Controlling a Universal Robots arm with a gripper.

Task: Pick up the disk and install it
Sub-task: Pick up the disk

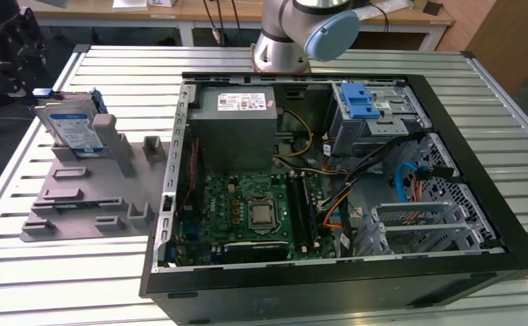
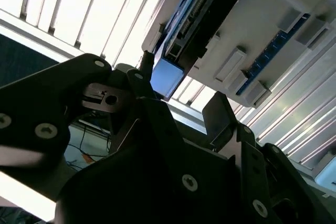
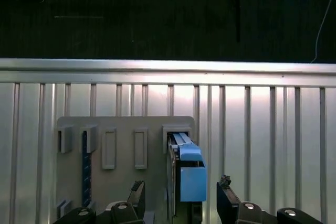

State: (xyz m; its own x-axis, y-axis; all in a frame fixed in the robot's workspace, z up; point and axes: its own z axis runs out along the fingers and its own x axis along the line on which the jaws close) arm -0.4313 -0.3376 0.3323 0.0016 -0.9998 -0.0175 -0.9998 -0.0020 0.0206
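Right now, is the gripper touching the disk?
Apart. In the first wrist view the open gripper straddles the disk, with a clear gap showing on each side.

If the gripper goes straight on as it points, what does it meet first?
Probably the disk, standing in the grey holder, in line between the gripper's open fingers; how far off is unclear.

Arm: the silver robot arm [image 1: 277, 41] rose upright in the exterior view, and one joint, capped in pale blue, jutted toward the exterior view's right.
Pincer: the black two-fingered pincer [image 3: 181, 187] appeared in the first wrist view with its jaws wide apart.
Fingers: the fingertips [image 3: 138, 191] sat level with each other, and in the second wrist view bolted black links carried them.
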